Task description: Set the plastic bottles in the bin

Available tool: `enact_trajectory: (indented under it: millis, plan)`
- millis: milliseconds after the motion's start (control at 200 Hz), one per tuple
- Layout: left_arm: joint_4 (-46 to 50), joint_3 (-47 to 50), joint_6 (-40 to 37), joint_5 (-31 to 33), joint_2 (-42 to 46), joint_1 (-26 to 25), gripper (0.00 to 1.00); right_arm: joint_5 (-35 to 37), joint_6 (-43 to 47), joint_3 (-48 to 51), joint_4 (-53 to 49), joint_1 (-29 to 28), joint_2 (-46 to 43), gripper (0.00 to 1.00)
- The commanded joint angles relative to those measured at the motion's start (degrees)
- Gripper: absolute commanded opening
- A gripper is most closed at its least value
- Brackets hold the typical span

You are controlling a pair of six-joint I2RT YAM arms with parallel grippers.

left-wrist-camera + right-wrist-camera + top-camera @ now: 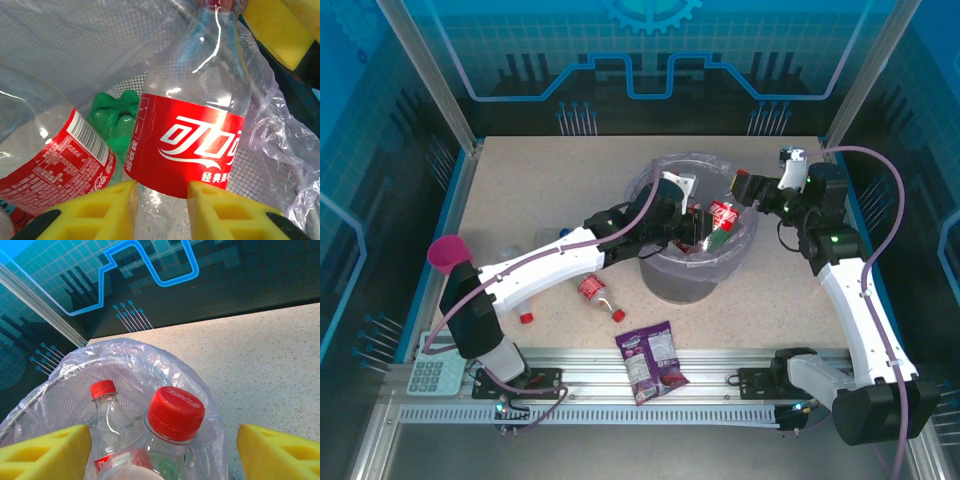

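Purple snack packet [653, 362] and a bottle [594, 290] lie near the bin [672, 285].

Robot lab cell, alu frame [427, 70], blue panels [720, 40]

A speckled beige tabletop [550, 190] lies inside a booth of see-through blue wall panels [520, 50] printed with bright circuit lines and a gear emblem [652, 12] at the top of the back wall. Silver metal posts [425, 75] slant up at the back corners. Blue edging [452, 215] runs along the sides, and a ribbed metal rail [650, 412] crosses the near edge. Even light, with faint glare on the panels.
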State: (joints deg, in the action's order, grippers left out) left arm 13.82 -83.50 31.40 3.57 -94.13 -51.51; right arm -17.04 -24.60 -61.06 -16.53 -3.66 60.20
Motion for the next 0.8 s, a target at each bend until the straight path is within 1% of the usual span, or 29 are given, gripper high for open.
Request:
enact_trajectory:
  millis: [0, 80, 160, 320, 350, 390, 460, 510, 570, 660, 795]
  plan:
    - [2.09, -0.66, -1.1, -1.0, -1.38, 0.17, 0.33, -1.04, -0.71, 0.5, 1.94, 0.95, 0.18, 0.78]
    - [2.52, -1.23, -2.07, -0.19, -0.1, 1.07, 0.36, -1.16, -0.56, 0.39, 1.86, 1.02, 0.18, 0.78]
    - [3.3, -1.8, -3.14, 0.44, 1.48, 2.33, 0.46, -1.47, -0.51, 0.33, 1.77, 1.02, 0.18, 0.78]
    - [8.25, -4.06, -6.44, 2.81, 5.26, 5.42, 0.62, -2.31, 0.17, -0.2, 1.29, 0.93, 0.87, 0.77]
    - [9.59, -4.56, -7.01, 3.09, 6.08, 6.19, 0.64, -2.45, 0.33, -0.4, 1.18, 0.94, 1.11, 0.78]
    - [12.44, -5.7, -7.69, 3.19, 6.97, 7.28, 0.64, -2.51, 0.5, -0.47, 1.15, 0.94, 1.35, 0.77]
    - [19.45, -8.52, -7.67, 3.47, 8.24, 9.47, 0.65, -2.49, 0.93, -0.58, 1.09, 0.91, 1.76, 0.78]
    - [22.62, -9.08, -7.72, 3.37, 9.84, 10.95, 0.68, -2.47, 1.14, -0.51, 1.09, 0.93, 1.92, 0.77]
    - [26.83, -9.36, -7.21, 3.56, 11.71, 13.62, 0.71, -2.47, 1.39, -0.63, 0.98, 0.94, 2.19, 0.78]
    - [33.82, -8.38, -5.59, 3.21, 14.14, 19.63, 0.74, -2.52, 1.94, -0.9, 0.89, 0.88, 2.29, 0.78]
    - [42.89, -5.35, -8.84, 4.5, 15.67, 27.44, 0.81, -2.21, 2.84, -1.33, 0.25, 0.89, 2.33, 0.78]
